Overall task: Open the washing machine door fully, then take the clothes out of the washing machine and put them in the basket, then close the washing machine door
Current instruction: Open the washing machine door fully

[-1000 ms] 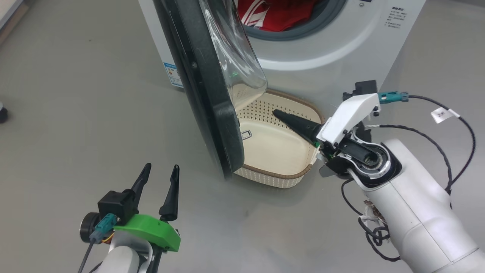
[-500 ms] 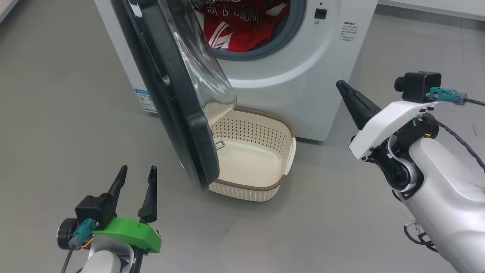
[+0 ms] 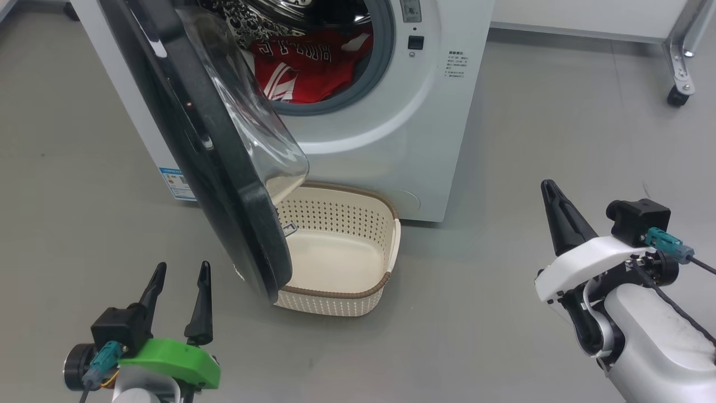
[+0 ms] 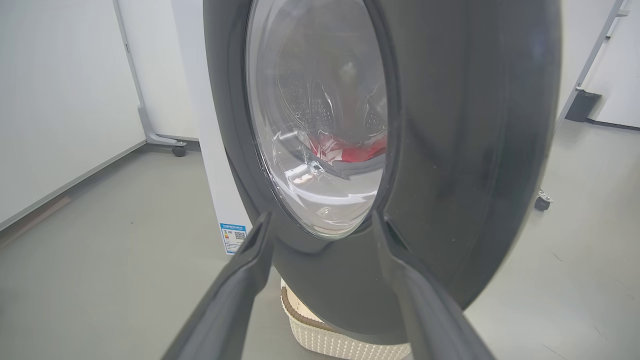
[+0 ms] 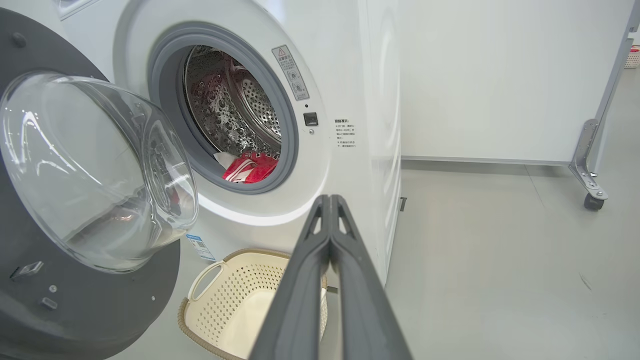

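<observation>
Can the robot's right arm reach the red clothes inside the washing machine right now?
Probably yes. The washing machine door hangs open off to the left, so the drum faces the right gripper with nothing between. Its fingers are shut, though, and must open to grab the clothes.

My left gripper (image 3: 182,267) has two long, tapering dark fingers (image 3: 199,308) on a bright green bracket (image 3: 170,361), beside a black camera block (image 3: 117,330) with a teal plug (image 3: 103,355). My right gripper (image 3: 547,187) has a white bracket (image 3: 582,263), and a thin black cable (image 3: 702,264) trails beside my pale, rounded forearm (image 3: 654,347).

Red clothes (image 3: 310,75), cream perforated basket (image 3: 335,215)
</observation>
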